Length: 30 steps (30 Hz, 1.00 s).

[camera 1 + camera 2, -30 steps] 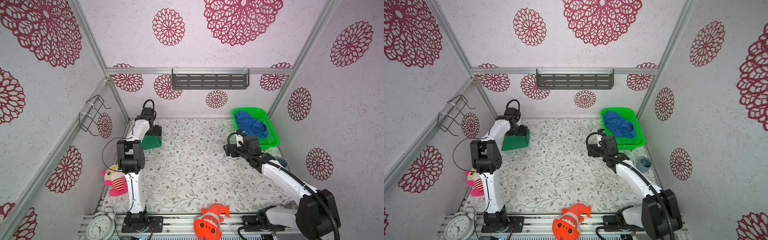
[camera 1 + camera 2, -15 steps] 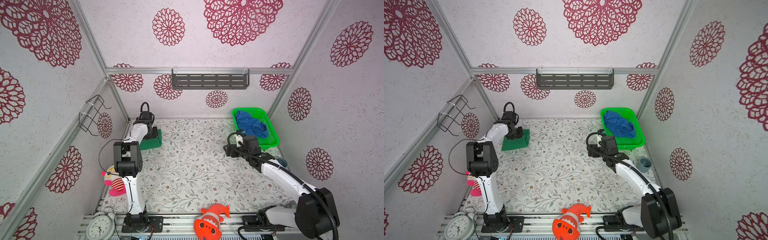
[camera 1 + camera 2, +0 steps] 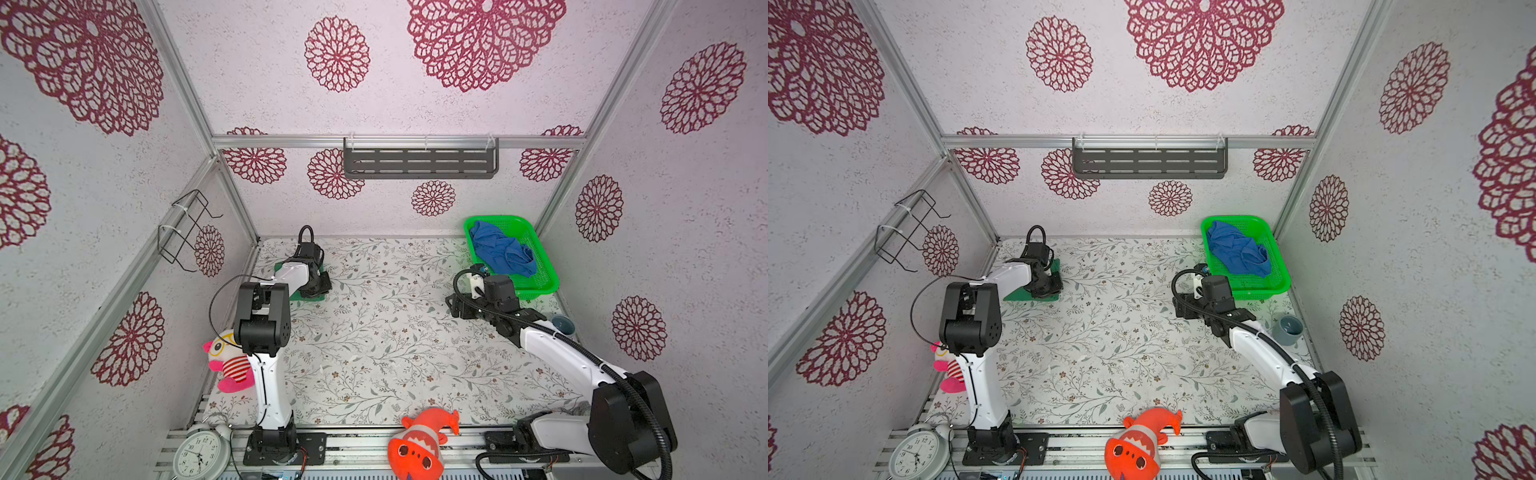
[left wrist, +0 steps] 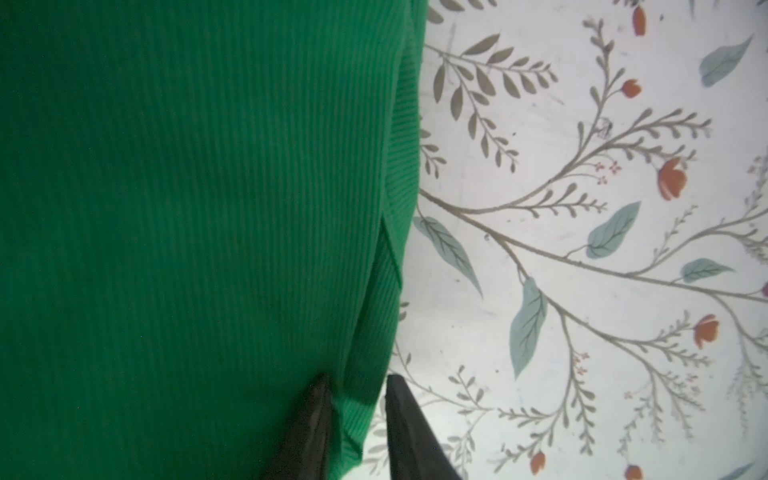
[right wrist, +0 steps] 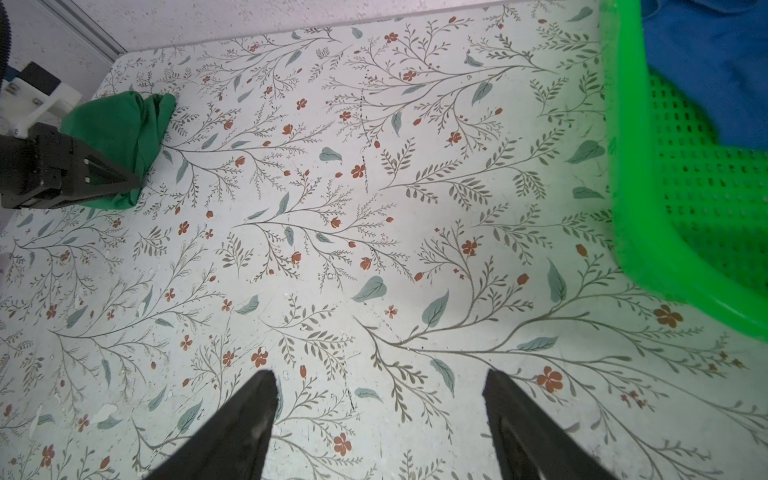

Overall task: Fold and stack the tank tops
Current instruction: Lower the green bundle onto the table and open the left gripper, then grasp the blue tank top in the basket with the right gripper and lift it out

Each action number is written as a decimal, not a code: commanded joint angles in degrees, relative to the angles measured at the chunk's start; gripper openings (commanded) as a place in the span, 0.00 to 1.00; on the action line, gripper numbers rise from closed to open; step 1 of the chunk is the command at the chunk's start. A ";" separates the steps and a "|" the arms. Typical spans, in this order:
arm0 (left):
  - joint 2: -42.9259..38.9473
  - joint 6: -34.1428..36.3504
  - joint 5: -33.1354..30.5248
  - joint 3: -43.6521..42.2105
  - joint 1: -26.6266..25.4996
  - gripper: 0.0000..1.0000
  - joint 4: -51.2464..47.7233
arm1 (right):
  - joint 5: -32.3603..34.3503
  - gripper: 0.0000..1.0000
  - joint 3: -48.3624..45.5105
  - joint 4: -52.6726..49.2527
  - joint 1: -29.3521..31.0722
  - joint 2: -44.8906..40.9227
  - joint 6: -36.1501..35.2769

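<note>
I reckon the dark green ribbed cloth tank top is folded, my left gripper narrow astride its edge, grip unclear; next, the wide-open right gripper fetches the royal blue cloth top, upper right.

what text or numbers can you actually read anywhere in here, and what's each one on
"10": face of the alarm clock
"11": same clock face
"12": same clock face
Remaining clock numerals: too small to read.
Nothing else is legible: no print shows on the green tank top, the blue tank top, the green basket, the pink plush or the orange plush.
</note>
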 commanded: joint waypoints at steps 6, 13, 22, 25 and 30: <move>-13.09 3.54 -1.04 4.06 -1.33 0.70 -6.19 | 4.98 0.85 4.56 -0.31 -1.80 -0.88 0.68; -23.70 2.35 -3.24 0.58 -3.79 0.80 -6.02 | 6.63 0.86 13.02 -8.37 -12.43 2.15 2.10; -39.70 -7.19 -3.48 -20.93 -10.39 0.82 5.62 | 5.91 0.84 29.52 -14.37 -28.03 19.15 -1.24; -43.61 -9.98 -4.22 -25.94 -13.58 0.84 7.06 | 5.38 0.83 38.45 -16.32 -30.50 28.59 -1.21; -49.29 -13.60 -4.10 -32.55 -17.91 0.87 7.17 | 5.51 0.84 55.13 -20.82 -32.22 45.09 1.09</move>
